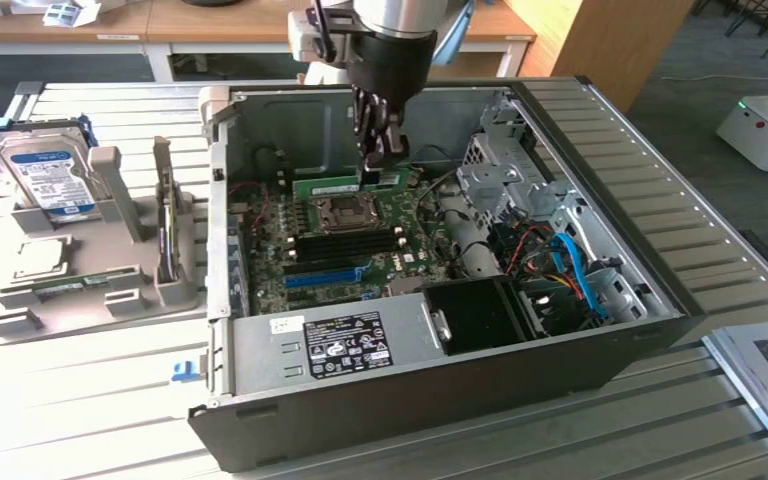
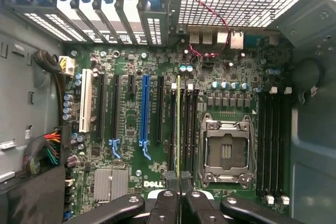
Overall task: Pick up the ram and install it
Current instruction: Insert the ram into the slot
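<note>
The ram (image 2: 178,129) is gripped edge-on in the narrow tool (image 2: 178,184), inside the open computer case (image 1: 624,300). It is lined up along the memory slots (image 2: 190,129) just beside the CPU socket (image 2: 226,153), on its near side in the exterior view. Pickup looks done. I cannot tell whether the stick is seated. The grey holder (image 1: 131,230) stands on the worktop (image 1: 91,400) at the exterior view's left.

The gripper (image 1: 381,158) reaches into the open computer case (image 1: 424,405), gripping the ram (image 1: 328,185) just beside the CPU socket (image 1: 339,212).
</note>
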### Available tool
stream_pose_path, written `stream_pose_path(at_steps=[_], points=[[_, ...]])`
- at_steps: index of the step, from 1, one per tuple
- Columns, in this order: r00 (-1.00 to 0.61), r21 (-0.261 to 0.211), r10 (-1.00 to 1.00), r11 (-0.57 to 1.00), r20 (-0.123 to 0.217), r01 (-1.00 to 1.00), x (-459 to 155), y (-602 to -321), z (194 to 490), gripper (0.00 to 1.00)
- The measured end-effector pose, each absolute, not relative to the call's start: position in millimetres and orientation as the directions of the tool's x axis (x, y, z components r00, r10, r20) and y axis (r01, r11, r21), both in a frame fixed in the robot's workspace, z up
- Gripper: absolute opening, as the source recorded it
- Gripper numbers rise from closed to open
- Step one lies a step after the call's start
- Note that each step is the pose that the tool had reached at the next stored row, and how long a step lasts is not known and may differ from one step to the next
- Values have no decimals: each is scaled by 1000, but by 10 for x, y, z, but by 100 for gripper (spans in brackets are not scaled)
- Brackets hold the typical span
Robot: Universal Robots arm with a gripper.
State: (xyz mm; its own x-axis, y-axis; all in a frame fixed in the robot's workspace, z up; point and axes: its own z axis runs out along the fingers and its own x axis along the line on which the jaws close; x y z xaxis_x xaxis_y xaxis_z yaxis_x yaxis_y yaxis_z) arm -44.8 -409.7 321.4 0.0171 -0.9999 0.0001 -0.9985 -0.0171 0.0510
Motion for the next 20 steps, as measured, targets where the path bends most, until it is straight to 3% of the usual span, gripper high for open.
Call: stream_pose_path(at_steps=[20], points=[[16, 51, -1000, -16, 0, -999, -448, -4097, 3035, 12]])
